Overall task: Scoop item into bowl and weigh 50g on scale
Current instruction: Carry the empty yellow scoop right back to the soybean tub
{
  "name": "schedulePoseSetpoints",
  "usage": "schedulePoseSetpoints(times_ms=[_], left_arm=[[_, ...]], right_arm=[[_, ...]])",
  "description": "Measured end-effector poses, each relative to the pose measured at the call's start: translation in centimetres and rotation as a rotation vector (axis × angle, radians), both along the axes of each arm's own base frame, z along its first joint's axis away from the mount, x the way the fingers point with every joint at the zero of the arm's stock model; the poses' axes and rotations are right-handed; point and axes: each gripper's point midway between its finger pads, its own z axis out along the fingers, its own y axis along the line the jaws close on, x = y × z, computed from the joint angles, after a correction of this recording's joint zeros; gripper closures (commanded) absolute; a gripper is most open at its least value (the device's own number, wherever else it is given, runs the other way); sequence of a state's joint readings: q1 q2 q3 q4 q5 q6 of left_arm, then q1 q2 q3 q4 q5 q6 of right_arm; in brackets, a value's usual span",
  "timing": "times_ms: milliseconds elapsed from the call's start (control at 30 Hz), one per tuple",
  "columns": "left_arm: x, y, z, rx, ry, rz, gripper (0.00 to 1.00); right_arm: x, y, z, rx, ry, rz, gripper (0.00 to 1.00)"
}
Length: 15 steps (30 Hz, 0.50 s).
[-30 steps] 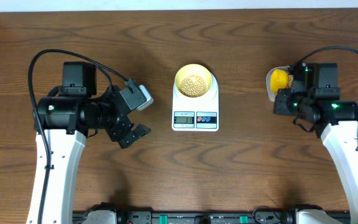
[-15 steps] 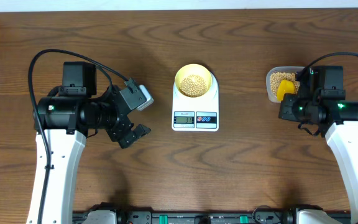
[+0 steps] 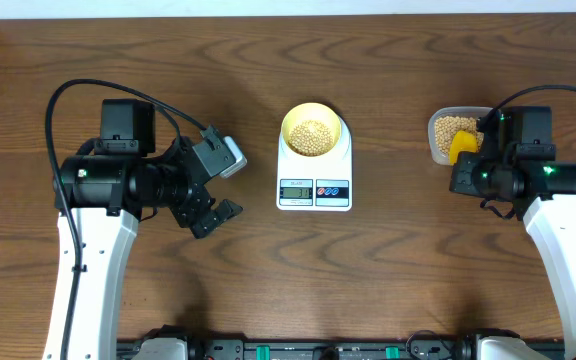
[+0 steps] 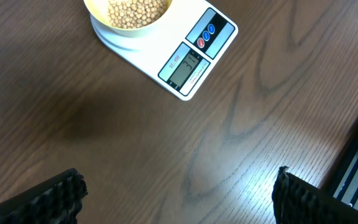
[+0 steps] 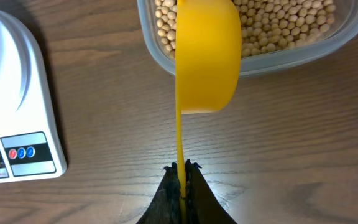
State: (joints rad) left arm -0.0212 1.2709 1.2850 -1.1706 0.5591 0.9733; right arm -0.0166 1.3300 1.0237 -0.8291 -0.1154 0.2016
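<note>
The pale-yellow bowl (image 3: 313,130) holds tan beans (image 3: 314,134) and sits on the white scale (image 3: 314,170) at the table's middle; bowl (image 4: 129,12) and scale (image 4: 185,56) also show in the left wrist view. My right gripper (image 5: 182,171) is shut on the handle of a yellow measuring spoon (image 5: 207,56), turned on its side at the near rim of the clear tub (image 5: 253,62) of beans (image 5: 278,25). The spoon (image 3: 461,146) and tub (image 3: 453,132) sit at the right in the overhead view. My left gripper (image 3: 220,190) is open and empty, left of the scale.
The scale's LCD (image 3: 296,191) and three round buttons (image 3: 332,190) face the front edge. The left arm's body (image 3: 118,180) stands at the left, the right arm's (image 3: 513,175) at the right. Bare wooden tabletop (image 3: 368,280) lies in front.
One second ago the spoon was held over the tub's left part, bowl face up. My right gripper has drawn back toward the front and the spoon has turned on its side. The left arm is still.
</note>
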Motion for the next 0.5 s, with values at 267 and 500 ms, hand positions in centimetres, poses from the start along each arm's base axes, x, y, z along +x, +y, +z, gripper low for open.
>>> schedulePoseSetpoints(times_ms=[267,500], left_arm=[[0.00,0.00,0.00,0.000,0.000,0.000,0.02],[0.00,0.00,0.00,0.000,0.000,0.000,0.02]], right_arm=[[0.01,-0.14,-0.01,0.003,0.002,-0.025,0.98],[-0.10,-0.14,-0.06,0.013,0.010,-0.048,0.98]])
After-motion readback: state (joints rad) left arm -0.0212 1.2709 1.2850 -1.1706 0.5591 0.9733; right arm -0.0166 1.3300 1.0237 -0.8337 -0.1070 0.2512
